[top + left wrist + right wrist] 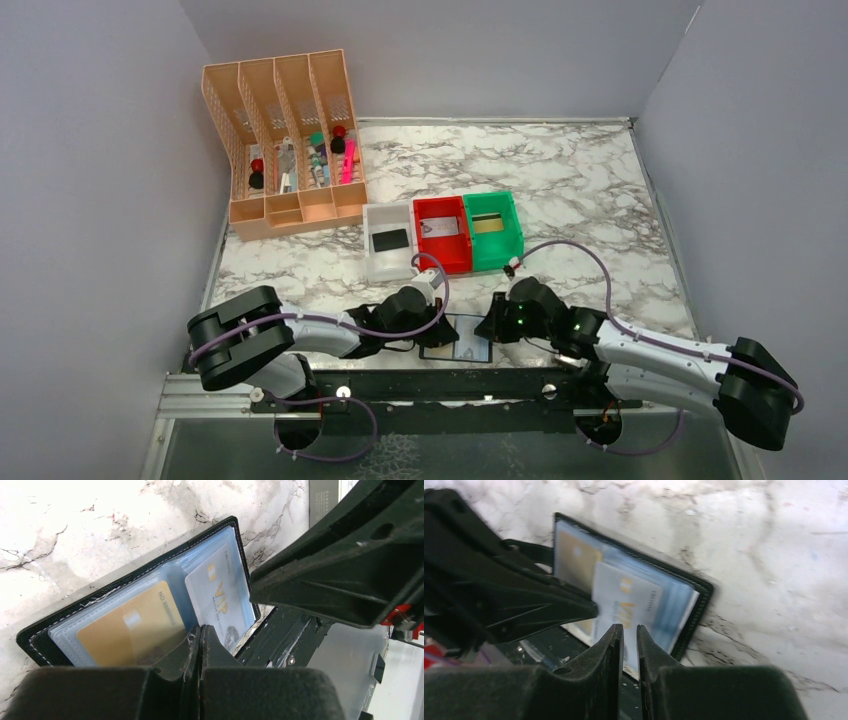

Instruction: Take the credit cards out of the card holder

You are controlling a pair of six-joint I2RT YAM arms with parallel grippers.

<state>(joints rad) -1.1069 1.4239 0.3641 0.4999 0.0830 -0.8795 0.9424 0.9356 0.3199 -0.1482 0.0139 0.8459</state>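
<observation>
Right, start at the back left corner of the grey-veined white marble worktop (580,190). A peach plastic slotted organiser (285,150) stands there with pens and small items in its slots. Toward the middle sit three small open plastic bins in a touching row. The white bin (375,212) holds a flat black card (389,240), the red bin (440,203) a white printed card (444,228), and the green bin (495,198) a gold card (487,223). All three are set well back from your grippers.

The card holder (455,340) (175,575) (674,595), a flat black-edged folding wallet, lies open at the middle of the near edge with its glossy bluish see-through pockets facing up. A yellowish-gold plastic card (127,627) (574,562) sits in its left pocket and a white card with gold lettering (220,595) (624,602) in its right.

Your two grippers crowd each other over the holder, and each one's black body blocks part of the other's wrist view.

Both arms lie low along the near edge, with their forearms reaching inward. Your left gripper (428,328) (201,630) is clenched fully together at the holder's near side, by the fold between the pockets. I cannot tell whether it nips the pocket plastic. Your right gripper (492,325) (628,630) has its jaws a narrow slit apart, with the tips over the near end of the white card with gold lettering. Whether they touch it I cannot tell.
</observation>
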